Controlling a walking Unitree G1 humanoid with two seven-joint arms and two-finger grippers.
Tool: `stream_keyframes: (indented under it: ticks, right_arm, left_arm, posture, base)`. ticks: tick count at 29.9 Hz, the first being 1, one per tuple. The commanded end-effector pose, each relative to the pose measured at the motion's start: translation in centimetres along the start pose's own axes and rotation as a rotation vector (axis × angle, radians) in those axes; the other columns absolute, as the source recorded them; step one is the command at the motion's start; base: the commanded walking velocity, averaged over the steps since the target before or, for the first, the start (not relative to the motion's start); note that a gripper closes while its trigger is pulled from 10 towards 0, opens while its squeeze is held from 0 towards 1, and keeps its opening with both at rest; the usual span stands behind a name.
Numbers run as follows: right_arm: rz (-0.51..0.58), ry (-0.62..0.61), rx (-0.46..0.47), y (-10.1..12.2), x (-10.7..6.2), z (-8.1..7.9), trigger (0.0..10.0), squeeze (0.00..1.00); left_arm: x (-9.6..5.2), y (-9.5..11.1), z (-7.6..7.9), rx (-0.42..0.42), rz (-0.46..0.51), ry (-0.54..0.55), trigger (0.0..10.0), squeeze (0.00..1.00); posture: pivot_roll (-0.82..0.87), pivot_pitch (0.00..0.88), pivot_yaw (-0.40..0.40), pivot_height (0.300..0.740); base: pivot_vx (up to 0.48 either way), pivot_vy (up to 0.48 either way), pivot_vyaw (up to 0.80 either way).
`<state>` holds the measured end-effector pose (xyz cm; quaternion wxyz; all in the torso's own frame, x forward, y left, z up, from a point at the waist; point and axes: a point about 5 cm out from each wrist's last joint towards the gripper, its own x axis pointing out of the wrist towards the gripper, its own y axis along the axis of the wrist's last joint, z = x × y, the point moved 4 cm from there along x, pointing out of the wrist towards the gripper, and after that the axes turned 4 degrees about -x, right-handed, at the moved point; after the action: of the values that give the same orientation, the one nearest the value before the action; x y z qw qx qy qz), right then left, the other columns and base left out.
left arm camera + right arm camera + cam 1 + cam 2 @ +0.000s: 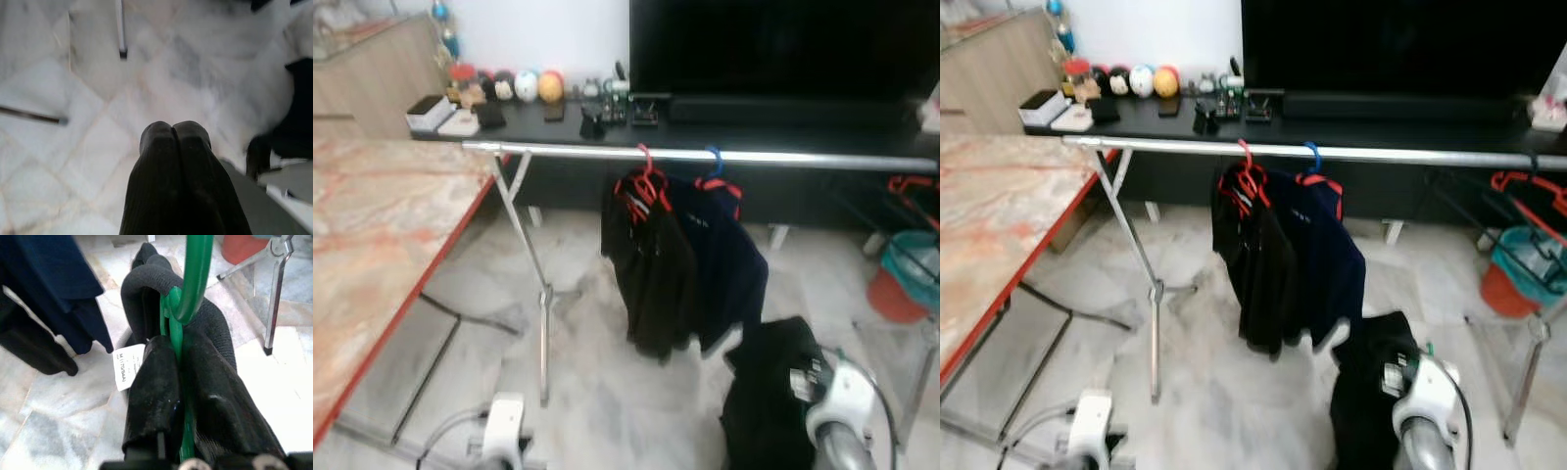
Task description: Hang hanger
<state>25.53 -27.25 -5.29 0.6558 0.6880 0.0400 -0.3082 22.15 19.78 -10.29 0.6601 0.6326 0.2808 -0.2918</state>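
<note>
My right gripper (pixel 177 350) is shut on the neck of a green hanger (pixel 195 279), whose hook rises past the fingers. A black garment (pixel 215 318) with a white label is draped on that hanger. In the eye views it hangs low at the right (pixel 769 392), below the silver clothes rail (pixel 754 157). A black garment on a red hanger (pixel 646 255) and a navy one on a blue hanger (pixel 724 259) hang from the rail. My left gripper (pixel 172 129) is shut on nothing and hangs low over the marble floor.
A marble-topped table with a red edge (pixel 372 235) stands at the left. Behind the rail are a black console with small items (pixel 558 117) and a large dark TV (pixel 783 49). The rack's crossed legs (pixel 545 323) stand ahead on the left. An orange bucket (pixel 891 294) sits at the right.
</note>
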Motion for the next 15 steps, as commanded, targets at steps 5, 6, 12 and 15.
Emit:
stream_keyframes:
  ticks: [5, 6, 12, 15]
  right_arm:
    - [0.030, -0.001, 0.007, 0.70, 0.16, -0.05, 10.0, 0.00]
    - [0.030, -0.002, 0.007, 0.71, 0.17, -0.05, 10.0, 0.00]
    - [0.042, -0.003, 0.005, 1.11, 0.30, 0.02, 10.0, 0.00]
    - [0.046, -0.001, 0.001, 1.27, 0.36, 0.00, 10.0, 0.00]
  left_arm:
    - [-0.05, -0.28, -0.19, -0.004, -0.014, 0.006, 10.0, 0.00]
    - [-0.05, -0.27, -0.19, -0.004, -0.014, 0.006, 10.0, 0.00]
    - [0.01, -0.03, -0.08, -0.002, -0.007, 0.002, 10.0, 0.00]
    - [0.03, 0.05, -0.06, -0.002, -0.004, 0.001, 10.0, 0.00]
  posture:
    - [0.07, 0.000, 0.002, 0.740]
    - [0.07, 0.000, 0.002, 0.740]
    - [0.07, 0.000, 0.002, 0.740]
    - [0.07, 0.000, 0.002, 0.740]
  base:
    - [-0.280, 0.000, 0.00]
    - [-0.281, 0.000, 0.00]
    - [-0.281, 0.000, 0.00]
    - [-0.284, 0.000, 0.00]
